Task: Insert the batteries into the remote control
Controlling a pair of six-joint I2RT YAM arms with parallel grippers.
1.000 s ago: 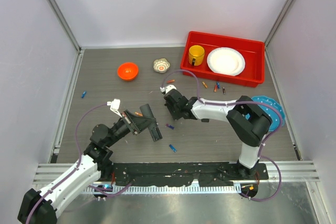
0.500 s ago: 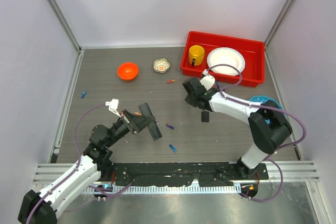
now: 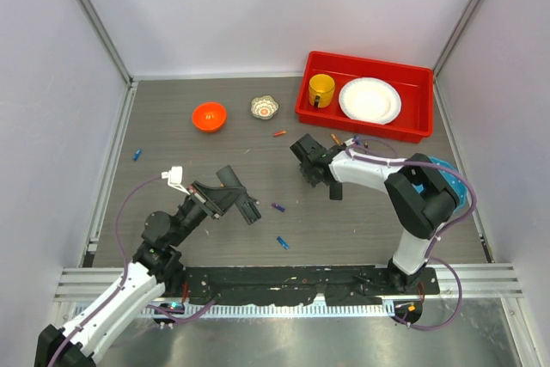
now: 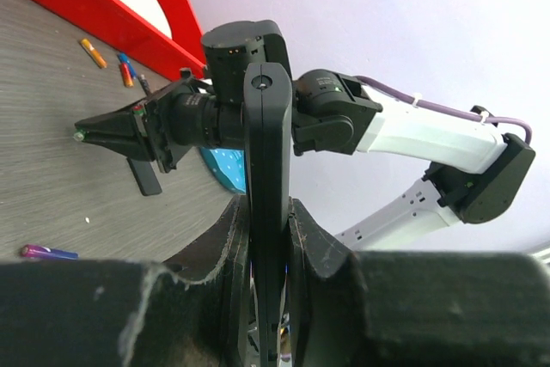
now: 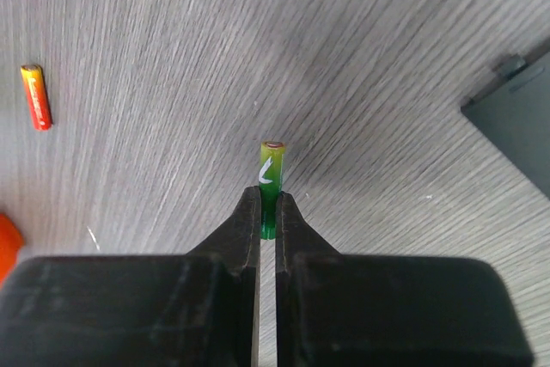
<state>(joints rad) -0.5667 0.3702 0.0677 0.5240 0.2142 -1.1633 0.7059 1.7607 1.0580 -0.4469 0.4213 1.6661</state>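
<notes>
**Remote up at left, green battery pinched at right; nothing loaded yet.**

The left jaws are clamped on the remote control [image 4: 267, 169], which is held edge-on above the bench [image 3: 172, 152]. We cannot see its battery slot from here. Mid-bench, a purple battery [image 3: 278, 207] and a blue battery [image 3: 282, 242] lie loose. The right jaws are clamped on the lower end of a green battery [image 5: 271, 174], most of it sticking out, well apart from the remote. Risks, as we judge them: so short a grip may let the battery pivot or pop free when pressed in, the remote may twist in its narrow hold, and the polarity is unread.
</notes>
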